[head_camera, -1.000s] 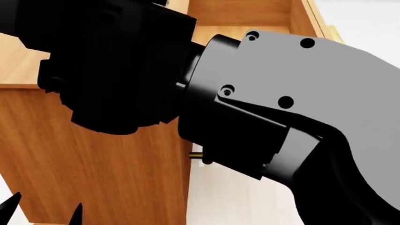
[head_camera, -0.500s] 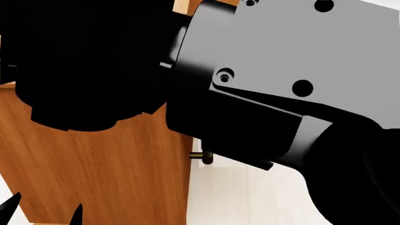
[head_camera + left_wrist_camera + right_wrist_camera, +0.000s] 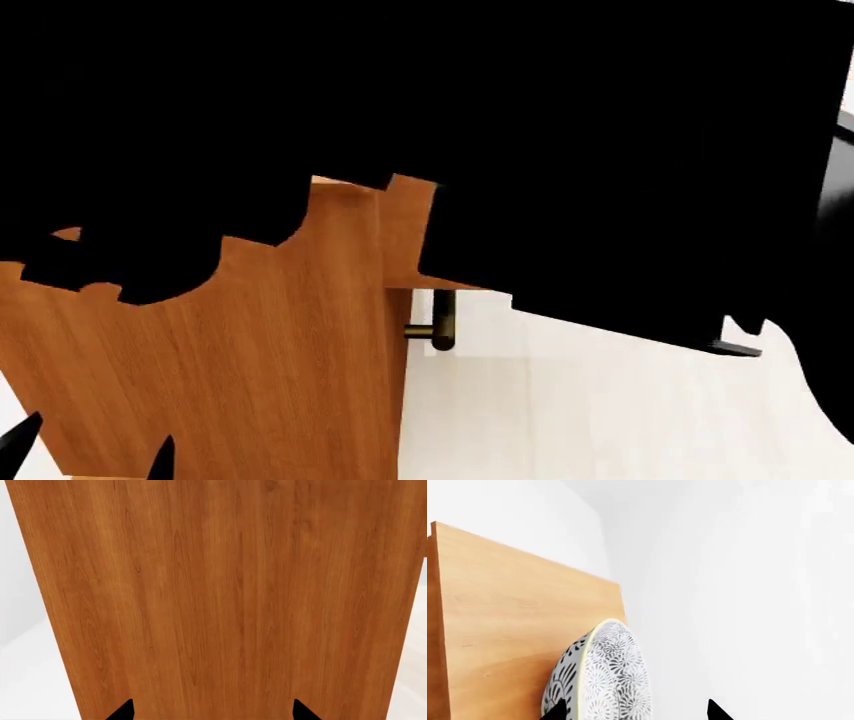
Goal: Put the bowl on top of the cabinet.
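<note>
In the right wrist view the bowl (image 3: 606, 675), white with a grey floral pattern, has its base against the cabinet's flat wooden top (image 3: 514, 620). My right gripper (image 3: 637, 711) is open. One fingertip (image 3: 557, 711) lies over the bowl's outer wall; the other stands well off past the rim, so the rim sits in the gap. My left gripper (image 3: 213, 711) is open and empty, facing the cabinet's plain side panel (image 3: 220, 595). Its tips also show low beside the cabinet's side (image 3: 240, 370) in the head view, where the bowl is hidden.
My right arm (image 3: 534, 130) blacks out most of the head view. A brass bar handle (image 3: 438, 328) sticks out from the cabinet's front edge, over pale floor (image 3: 574, 410). White walls (image 3: 740, 580) rise behind the cabinet top.
In the head view my right arm has moved closer to the camera and now covers nearly the whole upper picture. The cabinet and the left fingertips have stayed where they were.
</note>
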You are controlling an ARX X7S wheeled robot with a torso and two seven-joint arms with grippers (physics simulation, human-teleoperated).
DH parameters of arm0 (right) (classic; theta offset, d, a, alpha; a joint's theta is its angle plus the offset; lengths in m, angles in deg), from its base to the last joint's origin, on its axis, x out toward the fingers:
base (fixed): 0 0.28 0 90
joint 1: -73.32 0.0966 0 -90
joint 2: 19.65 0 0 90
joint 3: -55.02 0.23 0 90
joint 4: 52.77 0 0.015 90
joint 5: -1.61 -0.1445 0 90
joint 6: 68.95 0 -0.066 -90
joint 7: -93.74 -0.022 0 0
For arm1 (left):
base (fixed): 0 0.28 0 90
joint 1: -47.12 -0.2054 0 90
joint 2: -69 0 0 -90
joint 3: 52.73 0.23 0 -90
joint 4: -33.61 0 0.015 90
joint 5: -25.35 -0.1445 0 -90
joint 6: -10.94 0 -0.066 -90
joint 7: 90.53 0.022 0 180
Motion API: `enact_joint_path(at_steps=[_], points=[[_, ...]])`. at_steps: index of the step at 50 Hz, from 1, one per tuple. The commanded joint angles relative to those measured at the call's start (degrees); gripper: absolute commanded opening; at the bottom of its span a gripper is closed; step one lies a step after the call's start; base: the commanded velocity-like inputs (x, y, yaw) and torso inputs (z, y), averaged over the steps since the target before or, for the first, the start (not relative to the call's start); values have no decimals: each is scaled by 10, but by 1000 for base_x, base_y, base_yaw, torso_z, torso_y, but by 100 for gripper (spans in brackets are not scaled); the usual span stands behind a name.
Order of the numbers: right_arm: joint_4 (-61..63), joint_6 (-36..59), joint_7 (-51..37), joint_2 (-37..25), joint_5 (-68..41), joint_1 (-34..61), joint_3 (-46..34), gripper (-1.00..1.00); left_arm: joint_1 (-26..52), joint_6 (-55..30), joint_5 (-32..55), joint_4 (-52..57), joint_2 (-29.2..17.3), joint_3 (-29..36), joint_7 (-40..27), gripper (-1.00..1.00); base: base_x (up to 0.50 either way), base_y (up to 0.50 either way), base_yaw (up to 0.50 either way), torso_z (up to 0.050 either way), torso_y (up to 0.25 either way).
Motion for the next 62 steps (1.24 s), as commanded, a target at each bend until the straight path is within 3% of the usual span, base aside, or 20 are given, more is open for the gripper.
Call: enact_joint_path(at_steps=[1,35,47,54,57,60,61,62], points=[[30,35,12,-50,10,22,25,100,3,-1,3,-3,-1,-1,-1,100,0,0,0,0,0],[200,186,-75,-310,-33,5,138,100,20,-2,-4,-33,5,11,-4,100,0,0,0,0,0],[258,280,-43,-367,-4,23,194,100,28,-3,-6,-47,7,16,-3,100,0,0,0,0,0],[292,298,-108,-456,-81,27,212,100,30,-3,-6,-52,7,17,-4,100,0,0,0,0,0],[282,298,4,-449,37,28,210,100,30,-2,-7,-51,7,18,-4,100,0,0,0,0,0],[283,298,-4,-447,29,28,209,100,29,-2,-7,-50,6,18,-4,100,0,0,0,0,0],[297,298,-90,-462,-57,27,211,100,28,-2,-7,-48,5,18,-4,100,0,0,0,0,0],[287,298,-43,-448,-12,28,208,100,28,-2,-6,-48,5,18,-4,100,0,0,0,0,0]])
